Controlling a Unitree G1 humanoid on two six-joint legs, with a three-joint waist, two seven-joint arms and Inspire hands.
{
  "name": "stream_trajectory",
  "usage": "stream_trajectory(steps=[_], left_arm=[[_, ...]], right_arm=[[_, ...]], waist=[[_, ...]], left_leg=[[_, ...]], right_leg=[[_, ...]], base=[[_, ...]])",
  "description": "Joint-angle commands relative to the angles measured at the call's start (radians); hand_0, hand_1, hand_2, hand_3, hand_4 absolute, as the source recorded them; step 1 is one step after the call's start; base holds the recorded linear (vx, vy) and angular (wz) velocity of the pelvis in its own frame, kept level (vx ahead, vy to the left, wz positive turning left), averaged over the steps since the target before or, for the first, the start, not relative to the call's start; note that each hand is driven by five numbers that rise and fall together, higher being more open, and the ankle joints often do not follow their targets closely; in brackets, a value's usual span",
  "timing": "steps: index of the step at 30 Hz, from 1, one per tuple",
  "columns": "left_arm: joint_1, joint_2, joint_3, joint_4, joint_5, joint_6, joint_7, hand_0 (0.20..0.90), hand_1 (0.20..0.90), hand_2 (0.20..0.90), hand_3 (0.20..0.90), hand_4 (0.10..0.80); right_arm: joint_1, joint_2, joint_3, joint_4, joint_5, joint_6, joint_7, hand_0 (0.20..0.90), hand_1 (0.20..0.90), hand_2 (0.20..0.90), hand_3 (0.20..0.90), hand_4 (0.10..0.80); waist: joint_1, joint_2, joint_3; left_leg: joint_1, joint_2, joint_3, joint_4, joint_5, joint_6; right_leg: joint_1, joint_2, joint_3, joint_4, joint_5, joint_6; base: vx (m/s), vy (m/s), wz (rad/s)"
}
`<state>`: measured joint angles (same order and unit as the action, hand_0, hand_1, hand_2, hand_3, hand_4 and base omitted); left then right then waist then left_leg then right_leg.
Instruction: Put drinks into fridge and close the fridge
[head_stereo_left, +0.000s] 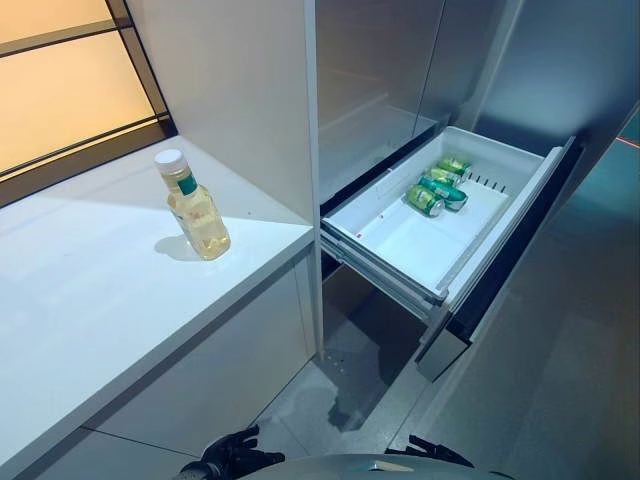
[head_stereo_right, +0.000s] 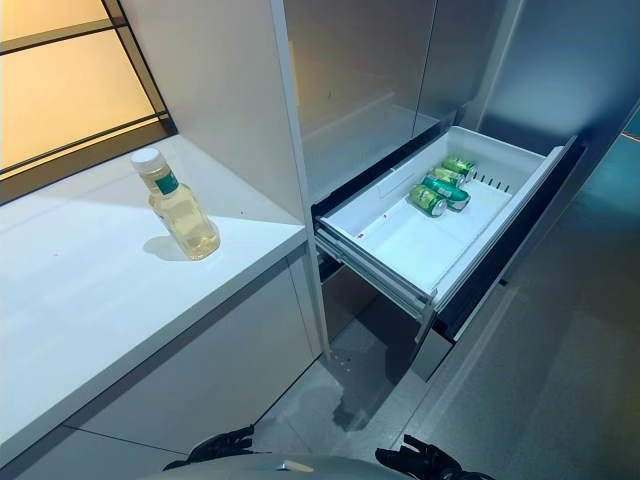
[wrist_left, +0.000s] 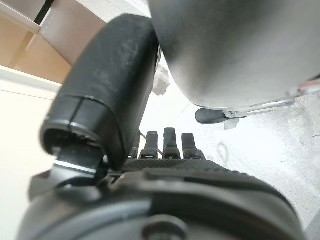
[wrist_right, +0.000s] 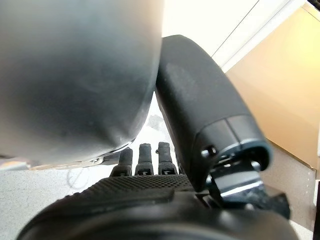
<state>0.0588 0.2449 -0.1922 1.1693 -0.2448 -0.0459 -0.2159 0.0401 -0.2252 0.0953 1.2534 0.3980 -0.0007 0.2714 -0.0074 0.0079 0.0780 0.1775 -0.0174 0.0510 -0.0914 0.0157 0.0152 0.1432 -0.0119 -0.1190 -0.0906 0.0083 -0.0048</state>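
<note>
One bottle left on the bench, drawer open

Several green drink cans (head_stereo_left: 437, 187) already lie at the far end of the pulled-out white fridge drawer (head_stereo_left: 400, 240). One clear bottle (head_stereo_left: 196, 209) of pale yellow drink with a white cap stands upright on the white bench (head_stereo_left: 90, 290), well apart from the drawer and left of it. By my reading the task is partly done: the bottle has yet to go into the fridge, and the drawer has yet to be pushed shut.

The left hand (head_stereo_left: 235, 455) and the right hand (head_stereo_right: 425, 462) hang low at the bottom edge of the head views, beside the robot's body. In both wrist views the fingers reach out loosely and each hand is empty, touching nothing.
</note>
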Motion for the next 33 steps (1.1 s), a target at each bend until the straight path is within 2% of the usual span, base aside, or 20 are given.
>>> stream_trajectory(steps=[1, 10, 12, 15, 18, 20, 22, 25, 28, 31, 33], left_arm=[[-0.04, -0.009, -0.005, 0.024, -0.02, -0.046, -0.027, 0.9, 0.9, 0.9, 0.9, 0.8], [-0.043, -0.003, 0.008, 0.012, -0.057, -0.025, -0.06, 0.9, 0.9, 0.9, 0.9, 0.8], [-0.044, -0.004, 0.014, -0.003, -0.09, -0.015, -0.107, 0.9, 0.9, 0.9, 0.9, 0.8], [-0.049, 0.0, 0.025, -0.063, -0.177, 0.041, -0.238, 0.9, 0.9, 0.9, 0.9, 0.8], [-0.047, 0.015, 0.027, -0.174, -0.246, 0.129, -0.427, 0.9, 0.9, 0.9, 0.9, 0.8], [-0.042, 0.034, 0.023, -0.271, -0.28, 0.216, -0.574, 0.9, 0.9, 0.9, 0.9, 0.8], [-0.038, 0.054, 0.022, -0.36, -0.308, 0.259, -0.694, 0.9, 0.9, 0.9, 0.9, 0.8], [-0.048, 0.089, 0.027, -0.508, -0.379, 0.318, -0.795, 0.9, 0.9, 0.9, 0.9, 0.8], [-0.057, 0.114, 0.071, -0.678, -0.461, 0.37, -0.922, 0.9, 0.9, 0.9, 0.9, 0.8], [-0.056, 0.12, 0.118, -0.878, -0.568, 0.411, -1.017, 0.9, 0.9, 0.9, 0.9, 0.8], [-0.062, 0.12, 0.143, -1.001, -0.67, 0.432, -1.035, 0.9, 0.9, 0.9, 0.9, 0.8]], right_arm=[[-0.051, 0.003, 0.022, 0.009, -0.022, -0.018, 0.02, 0.9, 0.9, 0.9, 0.9, 0.8], [-0.053, 0.002, 0.02, 0.004, -0.027, -0.012, 0.023, 0.9, 0.9, 0.9, 0.9, 0.8], [-0.054, 0.001, 0.021, 0.002, -0.026, -0.01, 0.021, 0.9, 0.9, 0.9, 0.9, 0.8], [-0.056, -0.004, 0.019, -0.012, -0.03, 0.004, 0.019, 0.9, 0.9, 0.9, 0.9, 0.8], [-0.055, -0.018, 0.015, -0.032, -0.033, 0.019, 0.021, 0.9, 0.9, 0.9, 0.9, 0.8], [-0.055, -0.03, 0.012, -0.043, -0.037, 0.026, 0.027, 0.9, 0.9, 0.9, 0.9, 0.8], [-0.053, -0.039, 0.01, -0.046, -0.044, 0.026, 0.035, 0.9, 0.9, 0.9, 0.9, 0.8], [-0.049, -0.044, 0.009, -0.045, -0.052, 0.02, 0.041, 0.9, 0.9, 0.9, 0.9, 0.8], [-0.039, -0.047, 0.004, -0.039, -0.054, 0.006, 0.049, 0.9, 0.9, 0.9, 0.9, 0.8], [-0.026, -0.043, -0.004, -0.033, -0.059, -0.007, 0.046, 0.9, 0.9, 0.9, 0.9, 0.8], [-0.016, -0.037, -0.008, -0.025, -0.06, -0.021, 0.043, 0.9, 0.9, 0.9, 0.9, 0.8]], waist=[[0.0, 0.003, 0.007], [0.0, 0.002, 0.003], [0.0, 0.003, 0.004], [0.0, 0.006, 0.006], [0.002, 0.011, 0.013], [0.003, 0.016, 0.016], [0.003, 0.021, 0.015], [0.001, 0.027, 0.014], [0.004, 0.03, 0.012], [0.011, 0.032, 0.009], [0.014, 0.032, 0.008]], left_leg=[[-0.022, -0.012, 0.034, 0.021, -0.064, 0.007], [-0.022, -0.012, 0.033, 0.018, -0.062, 0.007], [-0.022, -0.012, 0.033, 0.018, -0.061, 0.006], [-0.023, -0.012, 0.034, 0.018, -0.061, 0.005], [-0.025, -0.01, 0.036, 0.018, -0.059, 0.004], [-0.026, -0.009, 0.036, 0.016, -0.058, 0.004], [-0.026, -0.007, 0.037, 0.013, -0.057, 0.003], [-0.024, -0.005, 0.039, 0.008, -0.056, 0.002], [-0.024, -0.004, 0.036, 0.005, -0.058, 0.003], [-0.023, -0.004, 0.028, 0.004, -0.063, 0.005], [-0.021, -0.005, 0.023, 0.004, -0.067, 0.007]], right_leg=[[-0.022, -0.02, -0.052, 0.073, -0.043, 0.054], [-0.022, -0.019, -0.049, 0.07, -0.041, 0.056], [-0.022, -0.019, -0.049, 0.071, -0.041, 0.056], [-0.024, -0.019, -0.048, 0.073, -0.04, 0.057], [-0.026, -0.02, -0.047, 0.074, -0.037, 0.058], [-0.029, -0.02, -0.045, 0.073, -0.035, 0.058], [-0.031, -0.02, -0.041, 0.073, -0.033, 0.06], [-0.034, -0.019, -0.035, 0.073, -0.03, 0.064], [-0.035, -0.02, -0.032, 0.073, -0.03, 0.065], [-0.031, -0.021, -0.029, 0.069, -0.032, 0.064], [-0.027, -0.021, -0.029, 0.067, -0.033, 0.063]], base=[[0.0, 0.0, 0.0], [0.0, 0.0, 0.0], [0.0, 0.0, 0.0], [0.0, 0.0, 0.0], [0.0, 0.0, 0.0], [0.0, 0.0, 0.0], [-0.003, 0.01, -0.02], [-0.003, 0.013, -0.04], [-0.002, 0.004, -0.05], [0.002, -0.001, -0.03], [0.0, 0.0, 0.0]])
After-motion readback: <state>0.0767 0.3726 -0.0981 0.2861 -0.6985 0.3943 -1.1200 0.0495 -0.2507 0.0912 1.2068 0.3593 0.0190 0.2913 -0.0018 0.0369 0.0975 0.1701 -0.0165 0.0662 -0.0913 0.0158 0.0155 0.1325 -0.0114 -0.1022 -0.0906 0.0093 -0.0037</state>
